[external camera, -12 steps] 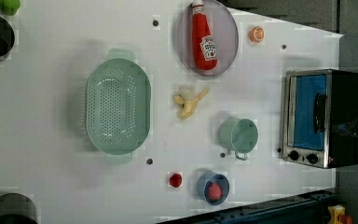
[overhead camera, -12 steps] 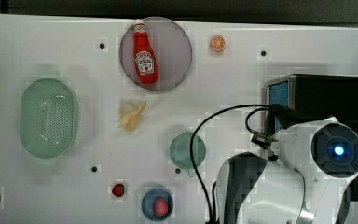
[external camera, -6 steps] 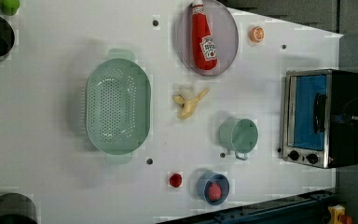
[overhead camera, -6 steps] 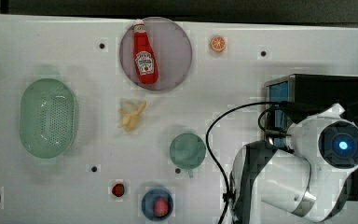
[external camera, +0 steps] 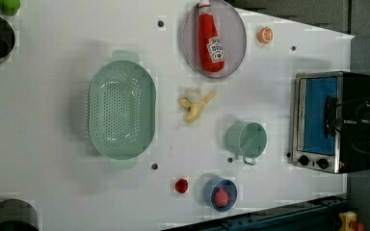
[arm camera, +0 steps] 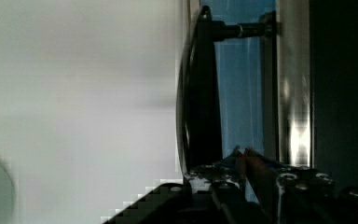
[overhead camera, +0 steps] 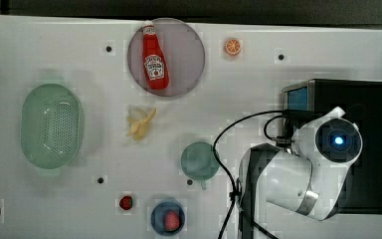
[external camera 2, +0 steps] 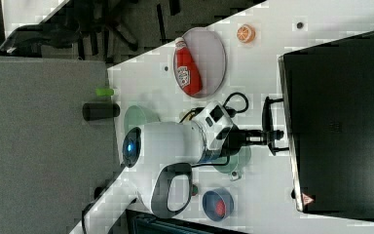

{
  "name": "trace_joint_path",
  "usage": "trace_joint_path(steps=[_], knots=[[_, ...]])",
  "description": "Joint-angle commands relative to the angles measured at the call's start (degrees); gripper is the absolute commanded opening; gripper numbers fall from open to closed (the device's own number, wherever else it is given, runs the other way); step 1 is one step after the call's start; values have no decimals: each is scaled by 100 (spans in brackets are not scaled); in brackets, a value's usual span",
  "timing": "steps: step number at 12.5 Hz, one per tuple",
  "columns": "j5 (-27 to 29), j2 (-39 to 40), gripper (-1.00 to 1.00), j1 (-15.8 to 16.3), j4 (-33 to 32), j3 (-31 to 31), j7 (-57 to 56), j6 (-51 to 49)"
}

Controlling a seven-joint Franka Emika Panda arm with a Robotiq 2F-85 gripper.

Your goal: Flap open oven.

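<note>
Oven (external camera: 335, 120) sits at the left view's right edge of the white table (external camera: 53, 168), door shut, blue glass facing the table centre, knobs at the left view's lower end. Dark bar handle (arm camera: 200, 93) stands off the glass. Gripper (external camera 2: 272, 134) is at the handle in the right view, fingers reaching past the bar; they are parted only a little, cannot tell whether they grip it. Green cup (external camera: 246, 139) stands near the door.
</note>
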Motion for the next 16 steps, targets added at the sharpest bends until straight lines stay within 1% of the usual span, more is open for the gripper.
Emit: trace_joint_path(steps=[1, 4, 6, 10, 12, 14, 16], knots=[[22, 70, -65, 39, 5, 50, -172, 252], [-95, 80, -65, 151, -82, 247, -24, 202], [-357, 121, -65, 252, -189, 408, 648, 208], [-1405, 342, -65, 458, -264, 754, 1989, 178], [-1795, 539, -65, 576, -259, 900, 2583, 157], [-2168, 807, -65, 717, -237, 1018, 3289, 153], [-2675, 1157, -65, 905, -162, 1087, 4066, 145]])
